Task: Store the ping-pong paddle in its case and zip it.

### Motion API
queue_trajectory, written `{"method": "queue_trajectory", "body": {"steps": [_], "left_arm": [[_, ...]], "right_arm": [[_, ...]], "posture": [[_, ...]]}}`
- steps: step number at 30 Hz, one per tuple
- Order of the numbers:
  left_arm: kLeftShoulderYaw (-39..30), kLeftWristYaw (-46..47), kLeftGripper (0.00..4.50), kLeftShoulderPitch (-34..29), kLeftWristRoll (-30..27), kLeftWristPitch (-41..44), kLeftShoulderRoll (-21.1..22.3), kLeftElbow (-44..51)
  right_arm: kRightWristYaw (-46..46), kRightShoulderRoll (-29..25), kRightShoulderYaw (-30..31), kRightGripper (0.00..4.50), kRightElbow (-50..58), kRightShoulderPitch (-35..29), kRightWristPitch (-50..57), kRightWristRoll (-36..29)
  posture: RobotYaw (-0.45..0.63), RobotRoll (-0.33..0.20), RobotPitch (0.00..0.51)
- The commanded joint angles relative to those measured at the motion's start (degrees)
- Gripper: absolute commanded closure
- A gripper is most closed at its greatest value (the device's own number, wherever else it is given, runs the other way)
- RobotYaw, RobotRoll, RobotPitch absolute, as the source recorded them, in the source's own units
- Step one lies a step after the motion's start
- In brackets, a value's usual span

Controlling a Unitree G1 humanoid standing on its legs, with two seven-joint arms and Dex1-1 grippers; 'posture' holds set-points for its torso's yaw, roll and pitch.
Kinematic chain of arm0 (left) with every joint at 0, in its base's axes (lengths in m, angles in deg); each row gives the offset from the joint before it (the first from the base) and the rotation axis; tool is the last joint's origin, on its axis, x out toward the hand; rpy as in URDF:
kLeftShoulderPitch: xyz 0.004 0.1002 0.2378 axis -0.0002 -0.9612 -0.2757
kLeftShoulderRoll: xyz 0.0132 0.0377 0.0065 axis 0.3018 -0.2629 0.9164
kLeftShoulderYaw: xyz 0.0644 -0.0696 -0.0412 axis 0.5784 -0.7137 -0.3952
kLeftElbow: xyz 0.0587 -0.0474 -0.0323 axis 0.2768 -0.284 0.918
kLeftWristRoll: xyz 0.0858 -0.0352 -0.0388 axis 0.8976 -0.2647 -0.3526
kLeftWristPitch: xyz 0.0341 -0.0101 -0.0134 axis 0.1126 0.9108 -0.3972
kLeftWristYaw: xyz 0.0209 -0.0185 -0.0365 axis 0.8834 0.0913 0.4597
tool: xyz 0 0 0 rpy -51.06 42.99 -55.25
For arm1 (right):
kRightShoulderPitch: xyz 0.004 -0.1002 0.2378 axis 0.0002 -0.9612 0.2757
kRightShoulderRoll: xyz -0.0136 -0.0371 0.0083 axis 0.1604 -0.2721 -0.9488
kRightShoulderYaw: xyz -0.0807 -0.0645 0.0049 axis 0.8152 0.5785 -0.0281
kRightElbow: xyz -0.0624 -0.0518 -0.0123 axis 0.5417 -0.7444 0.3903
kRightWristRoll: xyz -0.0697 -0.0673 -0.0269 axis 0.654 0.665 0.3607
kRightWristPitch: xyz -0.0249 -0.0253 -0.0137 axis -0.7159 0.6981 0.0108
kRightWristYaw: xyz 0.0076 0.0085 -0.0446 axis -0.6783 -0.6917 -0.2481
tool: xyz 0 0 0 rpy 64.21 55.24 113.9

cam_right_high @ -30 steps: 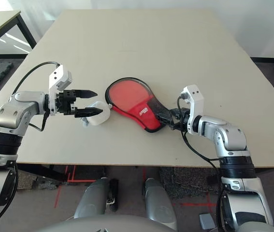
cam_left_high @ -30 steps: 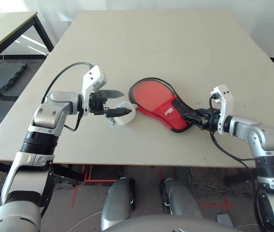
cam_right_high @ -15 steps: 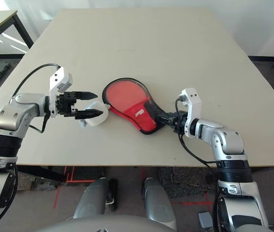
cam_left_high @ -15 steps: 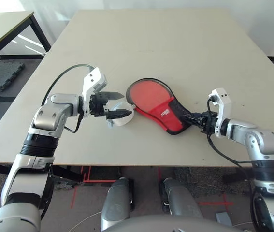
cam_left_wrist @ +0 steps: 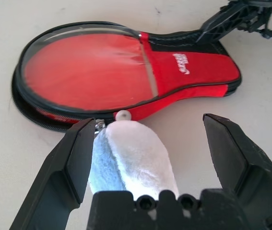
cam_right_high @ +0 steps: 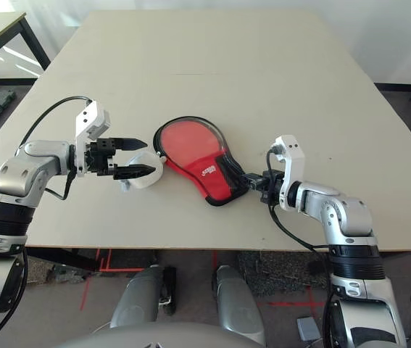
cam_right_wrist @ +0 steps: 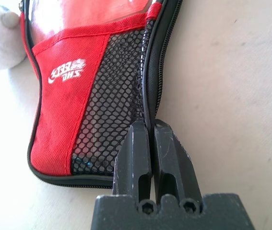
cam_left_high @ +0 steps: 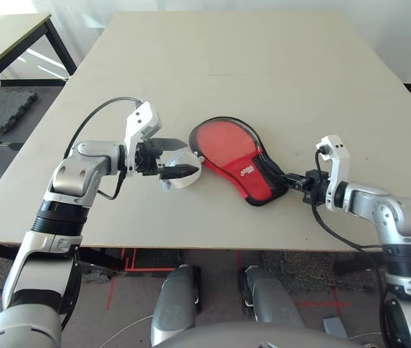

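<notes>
Case (cam_left_high: 235,159) lies flat mid-table, red side up with mesh pocket and white logo, round end toward the robot's left, narrow end toward its right. Red paddle face (cam_left_wrist: 88,69) shows through the clear window; handle hidden. Right gripper (cam_right_wrist: 151,136) pinched tight on the black zipper rim at the narrow end — fingers together. Left gripper (cam_left_wrist: 147,143) spread wide, holding nothing, straddling a small white-blue pouch (cam_left_high: 183,168) just beside the case's round end. Table (cam_left_high: 227,65) pale beige.

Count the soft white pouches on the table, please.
1. The white pouch lies beside the round end of the red case, between the open left fingers. None seems hidden.
</notes>
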Motion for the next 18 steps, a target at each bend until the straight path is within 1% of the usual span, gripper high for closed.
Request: {"method": "queue_trajectory", "body": {"steps": [1,5,11,18], "left_arm": [[0.59,0.37,0.0,-0.23,0.52,-0.75,-0.28,-1.26],[0.79,0.32,0.0,0.03,0.7,-1.3,-0.51,-1.95],[0.74,0.19,0.0,0.6,0.72,-1.7,-0.74,-2.87],[0.47,0.46,0.0,0.53,0.94,-2.2,-0.77,-3.65]], "right_arm": [[-1.05,-1.53,0.81,4.48,2.65,-3.0,3.65,-2.11],[-1.1,-3.64,-0.54,4.48,4.61,-5.34,4.69,-3.66],[-3.28,-8.77,-3.42,4.48,9.08,-10.68,7.43,-7.74],[-3.7,-11.83,-6.83,4.48,10.18,-14.29,7.98,-10.41]], "posture": [[0.05,0.0,0.124],[0.03,0.0,0.13],[0.02,0.0,0.13],[0.01,0.0,0.127]]}}
